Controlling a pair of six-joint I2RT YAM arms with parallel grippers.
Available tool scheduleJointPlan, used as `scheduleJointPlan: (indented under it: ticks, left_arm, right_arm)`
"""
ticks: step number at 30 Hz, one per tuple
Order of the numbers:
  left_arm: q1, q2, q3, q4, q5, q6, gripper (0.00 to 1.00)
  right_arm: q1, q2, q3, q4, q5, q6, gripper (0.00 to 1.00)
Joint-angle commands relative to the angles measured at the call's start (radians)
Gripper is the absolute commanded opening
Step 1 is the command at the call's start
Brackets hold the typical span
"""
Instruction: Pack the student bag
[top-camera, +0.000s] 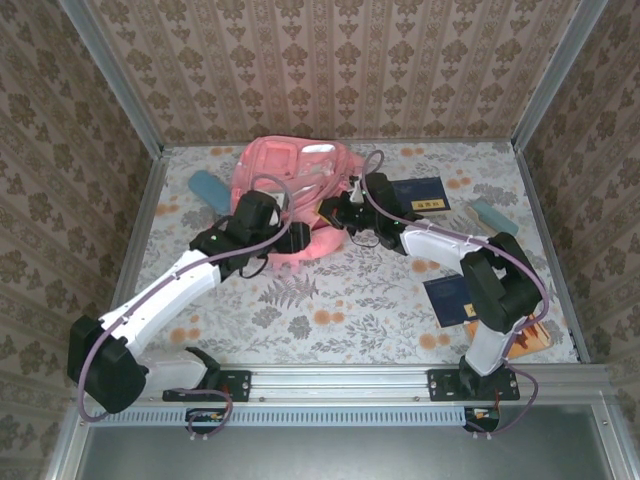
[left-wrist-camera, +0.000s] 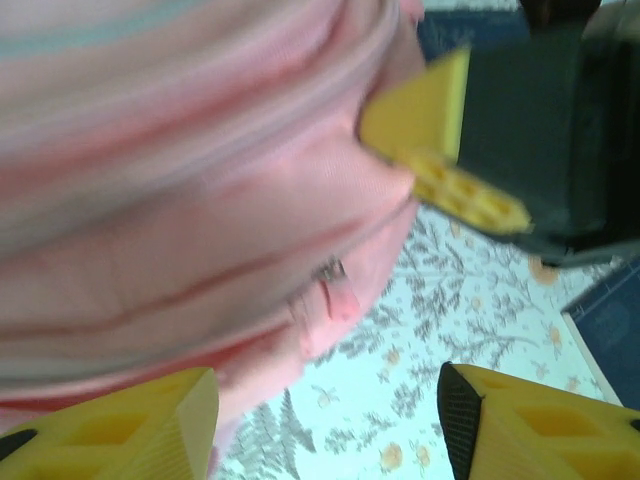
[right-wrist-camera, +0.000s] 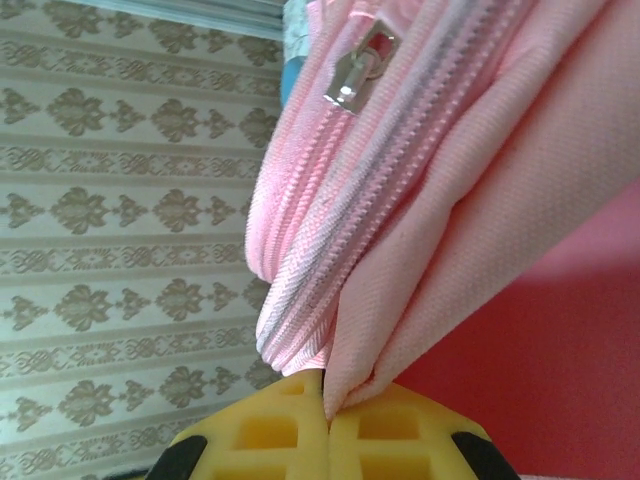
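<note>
We pinch a thin fold of the student bag (right-wrist-camera: 440, 220) in the right gripper (right-wrist-camera: 328, 412) (left gripper (left-wrist-camera: 325, 425) gapes empty); a hard tug could slip it.

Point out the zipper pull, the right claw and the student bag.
zipper pull (right-wrist-camera: 350, 80): right wrist view, silver tab.
right claw (right-wrist-camera: 327, 408): right wrist view, seam between fingertips.
student bag (top-camera: 287, 165): top external view, upper pink panel.

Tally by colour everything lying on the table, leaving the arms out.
pink backpack: 1
dark blue books: 2
light blue oblong items: 2
orange item, partly hidden by the right arm: 1
Total: 6
</note>
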Motion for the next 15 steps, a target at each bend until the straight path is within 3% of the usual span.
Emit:
scheduleJointPlan:
  ticks: [1, 6, 15]
  left_arm:
    - [-0.025, -0.006, -0.04, 0.058, 0.032, -0.122, 0.58]
    - [-0.034, 0.046, -0.065, 0.139, 0.026, -0.172, 0.45]
    - [-0.032, 0.109, -0.094, 0.258, 0.009, -0.229, 0.35]
  right_arm:
    - [0.016, 0.013, 0.074, 0.124, -0.077, 0.023, 0.02]
    - [0.02, 0.013, 0.08, 0.122, -0.083, 0.028, 0.01]
    - [0.034, 0.01, 0.079, 0.126, -0.089, 0.048, 0.0]
